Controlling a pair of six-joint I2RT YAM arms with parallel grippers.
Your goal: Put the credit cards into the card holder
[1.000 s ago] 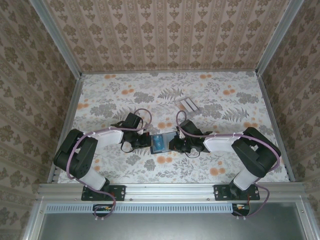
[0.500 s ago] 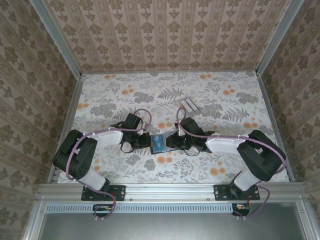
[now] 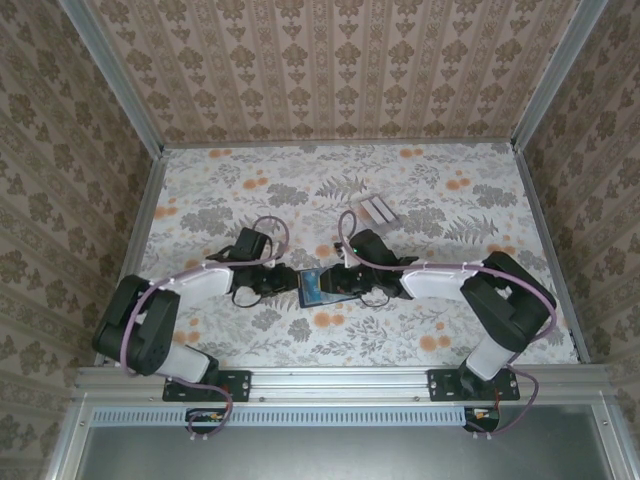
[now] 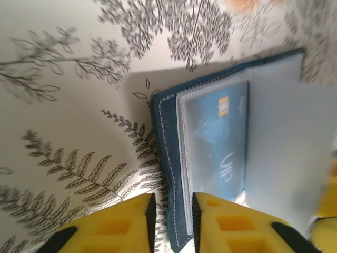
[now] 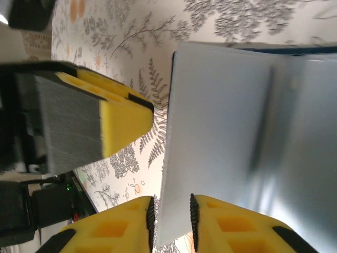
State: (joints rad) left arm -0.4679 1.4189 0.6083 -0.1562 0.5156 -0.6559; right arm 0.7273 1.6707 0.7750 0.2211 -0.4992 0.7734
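The navy card holder (image 3: 314, 288) lies open on the table between my two grippers. In the left wrist view a light blue credit card (image 4: 218, 142) marked VIP sits inside a clear sleeve of the card holder (image 4: 163, 137). My left gripper (image 4: 172, 213) is slightly open, with the holder's stitched navy edge between its pads and a sliver of table showing beside it. My right gripper (image 5: 172, 213) is also slightly open around the edge of a pale sleeve leaf (image 5: 221, 121). The left gripper's fingers (image 5: 113, 121) show just beyond that leaf.
A pale grey slotted rack (image 3: 376, 210) stands behind the grippers, toward the back middle. Patterned walls with metal posts (image 3: 150, 200) enclose the floral table on the left, right and back.
The left arm's elbow has swung out to the left and the right wrist has slid left toward the holder. The holder has stayed between the two grippers.
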